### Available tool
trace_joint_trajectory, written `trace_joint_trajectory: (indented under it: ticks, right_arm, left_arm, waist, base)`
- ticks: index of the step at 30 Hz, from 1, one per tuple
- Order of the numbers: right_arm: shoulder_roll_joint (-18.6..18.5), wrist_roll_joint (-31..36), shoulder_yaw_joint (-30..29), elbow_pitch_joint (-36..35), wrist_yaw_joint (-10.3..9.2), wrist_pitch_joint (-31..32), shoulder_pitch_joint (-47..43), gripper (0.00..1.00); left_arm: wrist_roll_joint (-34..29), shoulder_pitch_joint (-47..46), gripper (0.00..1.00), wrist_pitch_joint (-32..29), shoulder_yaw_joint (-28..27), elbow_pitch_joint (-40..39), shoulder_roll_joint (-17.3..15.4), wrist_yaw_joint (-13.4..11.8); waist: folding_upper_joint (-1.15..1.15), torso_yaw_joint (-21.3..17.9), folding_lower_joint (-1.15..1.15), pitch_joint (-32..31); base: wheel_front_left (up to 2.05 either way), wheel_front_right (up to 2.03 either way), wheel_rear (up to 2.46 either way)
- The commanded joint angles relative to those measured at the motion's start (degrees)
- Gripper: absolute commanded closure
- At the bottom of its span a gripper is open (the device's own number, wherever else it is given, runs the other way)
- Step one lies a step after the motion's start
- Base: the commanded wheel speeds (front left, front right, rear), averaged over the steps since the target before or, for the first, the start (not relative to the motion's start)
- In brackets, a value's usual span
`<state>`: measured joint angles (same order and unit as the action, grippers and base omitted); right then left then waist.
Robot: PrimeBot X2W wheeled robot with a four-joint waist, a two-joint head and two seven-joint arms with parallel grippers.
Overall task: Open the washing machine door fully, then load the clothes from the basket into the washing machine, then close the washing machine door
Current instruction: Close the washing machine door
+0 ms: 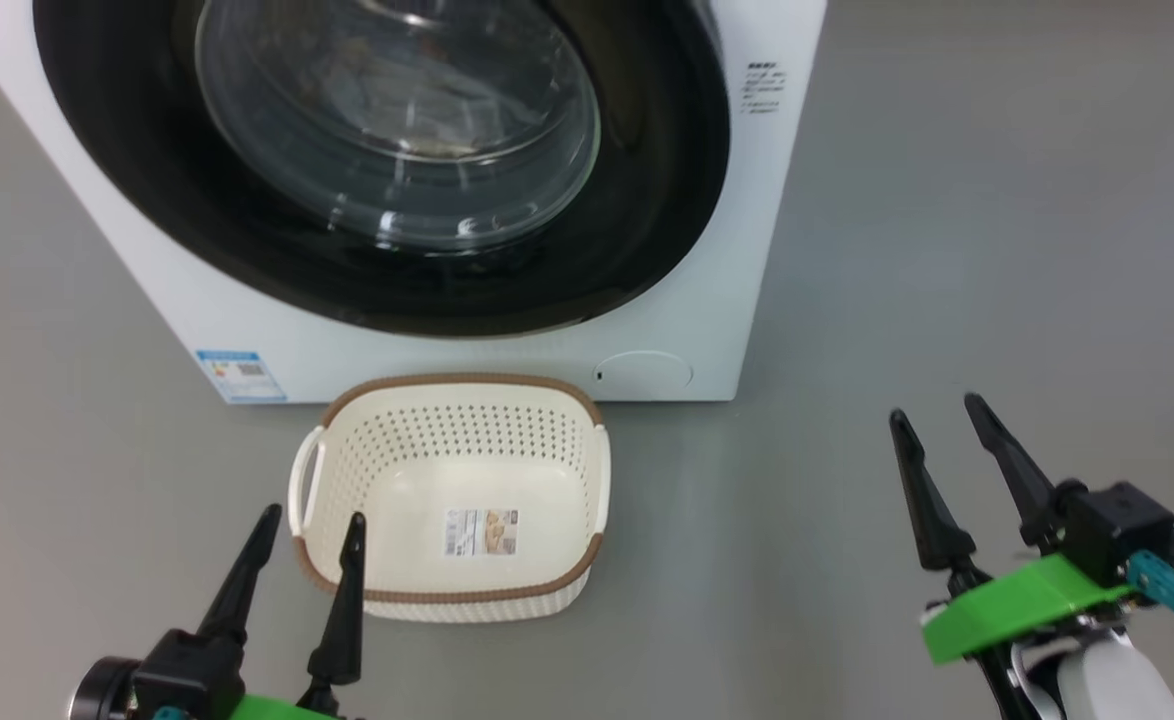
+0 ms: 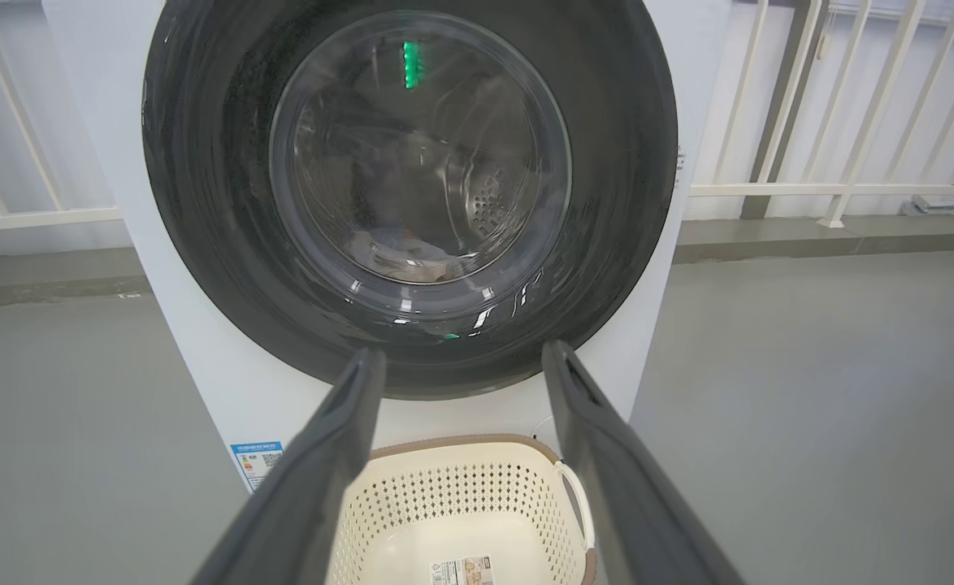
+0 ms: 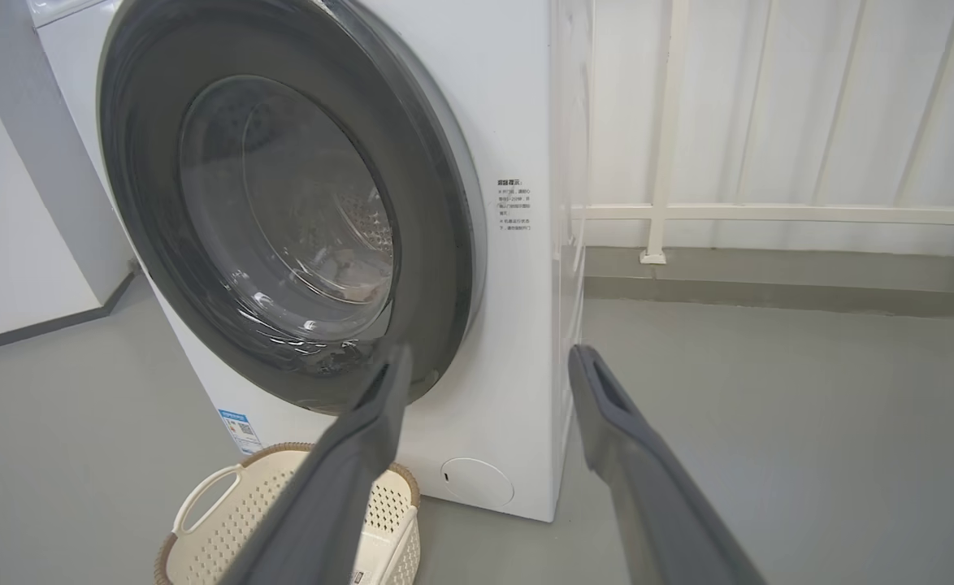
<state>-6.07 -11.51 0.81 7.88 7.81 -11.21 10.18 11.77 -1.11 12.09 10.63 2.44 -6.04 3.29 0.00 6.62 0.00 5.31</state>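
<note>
The washing machine door (image 1: 397, 130) sits shut, with the clothes (image 2: 412, 252) dimly visible behind its glass. The basket (image 1: 462, 381) stands empty on the floor just before the washing machine (image 1: 507, 340). The left end effector (image 1: 313, 515) and right end effector (image 1: 935, 407) both gape wide, holding nothing. It looks finished to me.

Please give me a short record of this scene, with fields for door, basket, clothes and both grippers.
door: washing machine door shut on the washing machine
basket: basket on the floor before it, empty but for a label
clothes: clothes pale, low inside, seen through the door; print unclear
left gripper: left gripper open, empty, by the basket's near left corner
right gripper: right gripper open, empty, over floor right of basket
</note>
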Motion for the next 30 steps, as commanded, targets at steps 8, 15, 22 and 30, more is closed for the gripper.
trace_joint_trajectory:
  ticks: [8,15,22,30]
  right_arm:
    - [1.90,1.68,-2.19,-10.18,-0.32,3.46,-8.39,0.00]
    - [2.80,2.20,-3.46,-14.64,-0.32,5.40,-12.14,0.00]
    - [3.12,2.34,-3.92,-17.14,-0.32,6.79,-14.08,0.00]
    - [3.18,1.38,-3.93,-17.72,-0.32,7.17,-14.57,0.00]
  left_arm:
    - [0.86,1.50,0.00,-1.39,-2.47,-2.59,-1.89,-1.23]
    - [1.09,2.86,0.00,-2.22,-2.19,-3.53,-2.27,-1.66]
    - [1.30,3.52,0.00,-2.59,-2.01,-4.30,-2.50,-2.13]
    - [1.48,3.68,0.00,-2.60,-1.82,-4.66,-2.79,-2.53]
  waist:
    - [0.00,-2.97,0.00,-3.66]
    - [0.00,-2.60,0.00,-4.42]
    - [0.00,-1.95,0.00,-4.80]
    - [0.00,-1.80,0.00,-4.98]
  base:
    - [0.00,0.00,0.00]
    - [0.00,0.00,0.00]
    - [0.00,0.00,0.00]
    - [0.00,0.00,0.00]
